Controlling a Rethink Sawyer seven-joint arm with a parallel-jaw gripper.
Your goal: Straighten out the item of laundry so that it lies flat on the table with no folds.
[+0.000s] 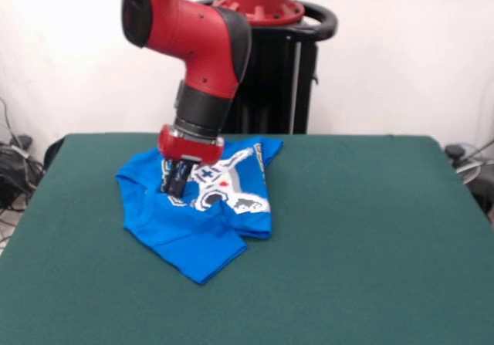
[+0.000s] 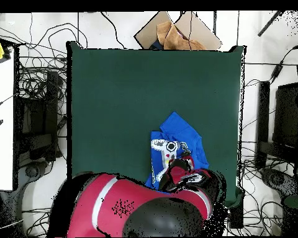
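The bright blue T-shirt (image 1: pixel 202 221) lies crumpled and folded over itself on the dark green table (image 1: pixel 370 237), left of centre toward the far side. Its white pixel controller print (image 1: pixel 231 183) faces up, skewed. My gripper (image 1: pixel 174 188) comes down onto the shirt's upper left part, its dark fingers touching or pressed into the cloth; I cannot make out whether they are apart or together. In the overhead view the shirt (image 2: pixel 179 133) sits near the table's bottom right, with the arm (image 2: pixel 145 207) covering its lower part and the gripper.
Cables and equipment (image 2: pixel 40 111) lie on the floor beside the table. A cardboard piece (image 2: pixel 176 31) sits past the table's top edge in the overhead view. The black pedestal (image 1: pixel 278 75) stands behind the table.
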